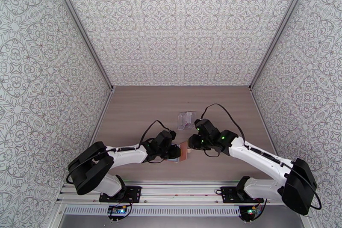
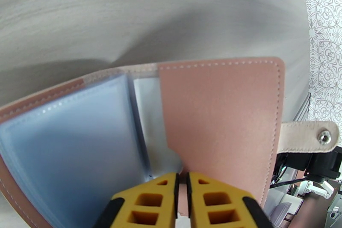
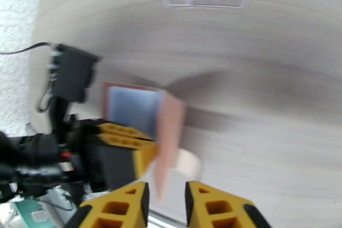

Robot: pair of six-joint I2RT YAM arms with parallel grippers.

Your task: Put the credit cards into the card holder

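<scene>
Fingers (image 2: 145, 205) of the left gripper (image 2: 183, 182) are pressed together on the lower edge of the card holder (image 2: 222, 117), holding nothing and pushing open its pinkish-brown front flap. We find the holder open and resting on the table (image 1: 141, 109), near the middle of the near edge. Its blue-grey pockets (image 2: 72, 147) fan out on one side and the snap tab (image 2: 305, 137) hangs loose on the other. Fingers of the right gripper (image 3: 166, 190) stand slightly apart, with nothing between them that we can make out, just beside the holder's free edge. That view is blurred, and we cannot tell whether they touch it. A pale panel (image 2: 147, 113) sits behind the flap; we cannot tell whether it is a card or lining. A clear plastic pouch (image 1: 186, 119) lies toward the table's centre, beyond both grippers. In our judgement the task is at an early stage. The holder is opened and presented, no credit card is in either grip, and picking up and inserting the credit cards is left to do.
</scene>
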